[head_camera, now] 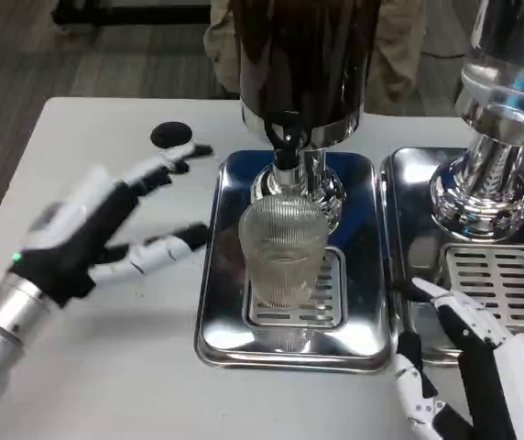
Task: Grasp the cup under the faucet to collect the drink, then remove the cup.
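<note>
Cup: clear ribbed glass cup [283,261] stands upright on the slotted grille [328,316] of the left shiny steel drip tray [230,330], directly below the black faucet [286,137]; no hand touches it.
Dispenser: dark-bodied drink dispenser with a chrome base [300,64] rises at the back of that tray, its chrome pedestal just behind the cup.
Left hand [97,229]: hovers over the white table [79,367] to the left of the tray, fingers released and spread, pointing toward the cup; fingertips [193,236] reach about the tray's left edge, apart from the glass.
Right hand [473,376]: low at the bottom right, near the front edge of the second steel drip tray [418,183]; fingers apart, grasping nothing.
Second dispenser: clear-bodied dispenser with a chrome pedestal [486,174] stands on the right tray.
Table mark: round black spot [171,135] on the tabletop, beyond the left hand.
</note>
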Controlling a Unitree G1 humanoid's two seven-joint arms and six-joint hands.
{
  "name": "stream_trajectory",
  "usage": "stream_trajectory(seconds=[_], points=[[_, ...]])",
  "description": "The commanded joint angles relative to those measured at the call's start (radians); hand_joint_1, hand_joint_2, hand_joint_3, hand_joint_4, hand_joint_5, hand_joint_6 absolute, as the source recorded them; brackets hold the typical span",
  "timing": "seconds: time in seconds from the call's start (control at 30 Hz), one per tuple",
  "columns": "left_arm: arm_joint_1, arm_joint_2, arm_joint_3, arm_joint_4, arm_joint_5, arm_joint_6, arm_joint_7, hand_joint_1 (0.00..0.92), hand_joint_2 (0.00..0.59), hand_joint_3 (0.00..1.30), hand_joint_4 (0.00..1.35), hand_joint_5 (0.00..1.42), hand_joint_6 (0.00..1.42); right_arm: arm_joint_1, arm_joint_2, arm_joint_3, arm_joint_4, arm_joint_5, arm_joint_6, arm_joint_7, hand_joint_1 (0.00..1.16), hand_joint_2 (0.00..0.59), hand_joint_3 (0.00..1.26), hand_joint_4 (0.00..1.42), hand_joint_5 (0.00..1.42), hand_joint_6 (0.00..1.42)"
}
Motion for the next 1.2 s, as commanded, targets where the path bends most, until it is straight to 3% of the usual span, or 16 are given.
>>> stream_trajectory(seconds=[0.03, 0.2, 0.43, 0.8, 1.2], points=[[-0.007, 0.020, 0.050, -0.074, -0.193, 0.000, -0.228, 0.059, 0.141, 0.24, 0.21, 0.27, 0.33, -0.021, -0.006, -0.003, 0.022, 0.018, -0.008, 0.009, 0.42, 0.522, 0.32, 0.31, 0.23, 0.28], [-0.030, 0.010, 0.088, -0.178, -0.376, 0.088, -0.488, 0.042, 0.139, 0.25, 0.22, 0.28, 0.33, -0.043, -0.006, 0.001, 0.041, 0.026, -0.011, 0.006, 0.42, 0.522, 0.32, 0.31, 0.23, 0.28], [-0.076, -0.013, 0.140, -0.265, -0.463, 0.178, -0.659, 0.011, 0.139, 0.25, 0.22, 0.29, 0.34, -0.046, 0.001, 0.005, 0.056, 0.029, -0.013, -0.008, 0.42, 0.522, 0.32, 0.31, 0.23, 0.28], [-0.172, -0.049, 0.170, -0.263, -0.469, 0.259, -0.795, 0.000, 0.122, 0.26, 0.23, 0.30, 0.35, -0.056, 0.014, 0.010, 0.074, 0.033, -0.014, -0.020, 0.42, 0.522, 0.32, 0.31, 0.23, 0.28], [-0.204, -0.063, 0.163, -0.279, -0.460, 0.264, -0.926, 0.000, 0.117, 0.27, 0.24, 0.30, 0.35, -0.047, 0.026, 0.008, 0.082, 0.042, -0.015, -0.027, 0.42, 0.522, 0.32, 0.31, 0.23, 0.28]])
